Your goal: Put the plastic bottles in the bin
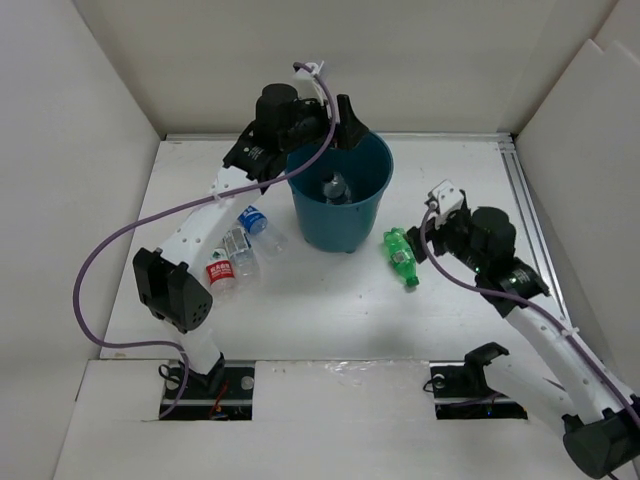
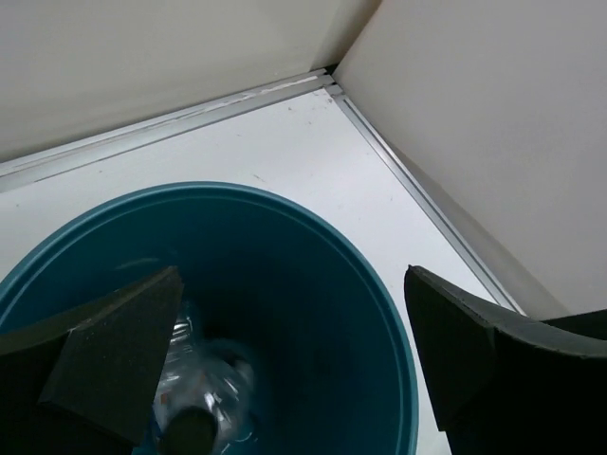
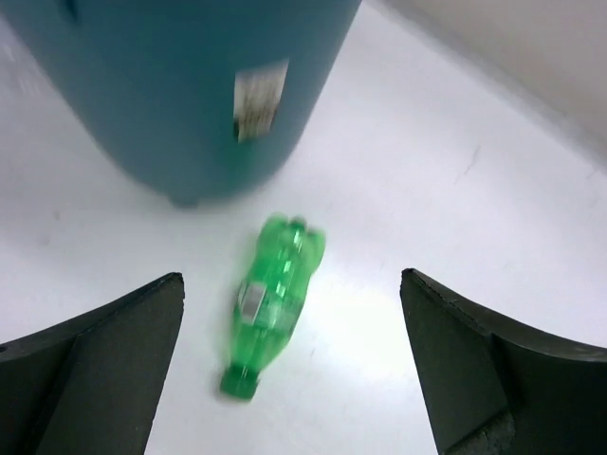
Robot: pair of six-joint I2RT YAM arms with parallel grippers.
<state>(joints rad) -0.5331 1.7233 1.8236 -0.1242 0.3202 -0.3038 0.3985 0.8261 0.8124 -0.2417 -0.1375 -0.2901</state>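
The teal bin [image 1: 372,203] stands at the middle back. A clear bottle [image 1: 333,187] lies inside it and shows blurred in the left wrist view [image 2: 204,393]. My left gripper [image 1: 337,128] hangs open and empty over the bin's [image 2: 403,332] back rim. A green bottle [image 1: 401,257] lies on the table right of the bin. My right gripper [image 1: 430,238] is open well above the table, and the bottle [image 3: 272,294] shows between the fingers [image 3: 104,360] in the right wrist view. Three more bottles lie left of the bin: blue-labelled [image 1: 254,220], clear [image 1: 241,252], red-labelled [image 1: 220,272].
White walls close in the table on the left, back and right, with a metal rail [image 1: 528,215] along the right edge. The bin carries a white sticker [image 3: 259,95] on its side facing the right gripper.
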